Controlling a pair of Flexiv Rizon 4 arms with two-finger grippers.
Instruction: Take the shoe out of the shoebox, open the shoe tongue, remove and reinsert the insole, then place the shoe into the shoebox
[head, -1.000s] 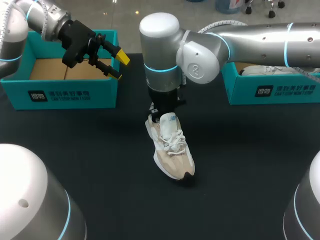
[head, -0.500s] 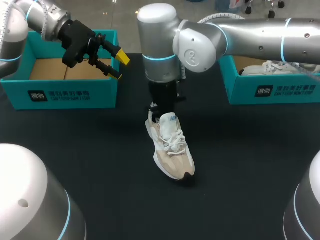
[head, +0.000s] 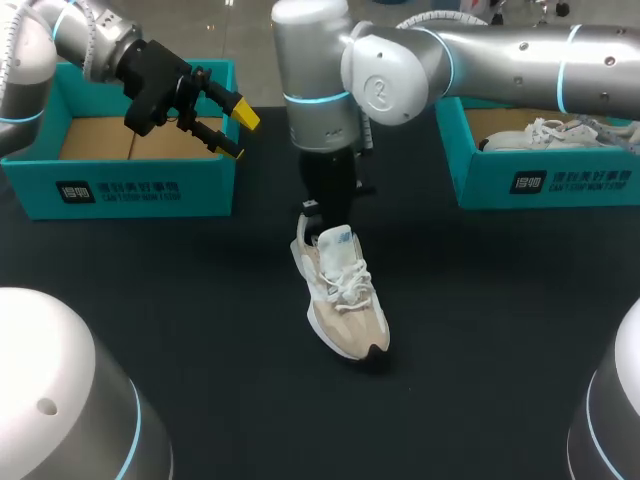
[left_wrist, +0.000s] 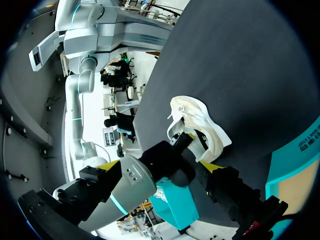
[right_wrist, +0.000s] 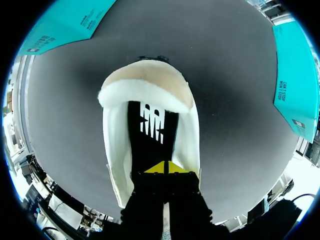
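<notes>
My right tool (right_wrist: 165, 167), its yellow tips pressed together, stands at the heel end of the black insole (right_wrist: 152, 135) inside the beige shoe (head: 345, 295), which lies in the middle of the tabletop (head: 180, 300). Over the past second my right arm has lifted while the shoe stayed put. The insole looks flat and seated, so the pressing-in seems to be ending. I cannot tell whether the tips hold its edge. My left tool (head: 238, 133) hangs spread above the left shoebox (head: 120, 190).
</notes>
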